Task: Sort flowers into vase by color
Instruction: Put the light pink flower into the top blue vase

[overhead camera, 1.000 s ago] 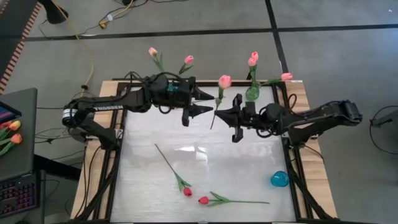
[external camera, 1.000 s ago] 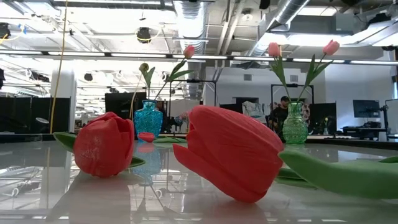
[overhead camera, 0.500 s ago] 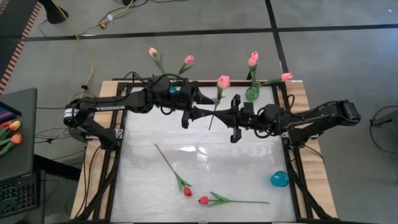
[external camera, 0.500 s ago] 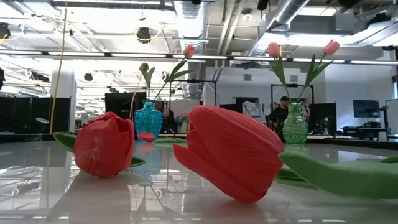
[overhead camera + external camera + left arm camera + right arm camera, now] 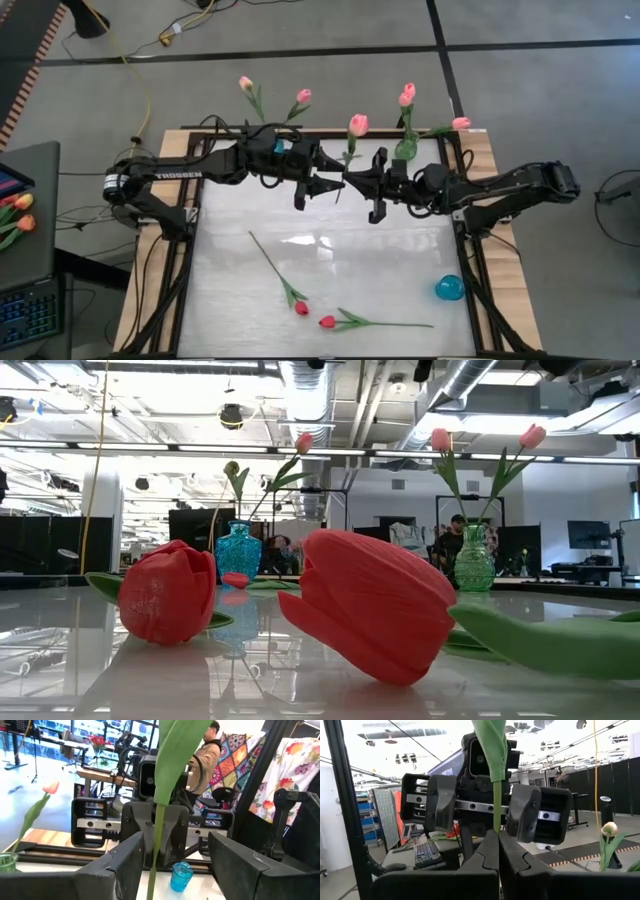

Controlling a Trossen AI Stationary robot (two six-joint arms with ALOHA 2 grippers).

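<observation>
Mid-air handover over the far half of the counter (image 5: 320,250). Right claw (image 5: 348,177) clenched on a pink tulip's stem (image 5: 496,805), stem roughly upright, bud (image 5: 358,124) above. Left claw (image 5: 335,172) faces it head-on, fingers spread, stem between its pads (image 5: 131,865), not gripping yet. Both arms stretch inward, level. Likely next: left closes. Green vase (image 5: 406,149) just beyond the right claw.
</observation>
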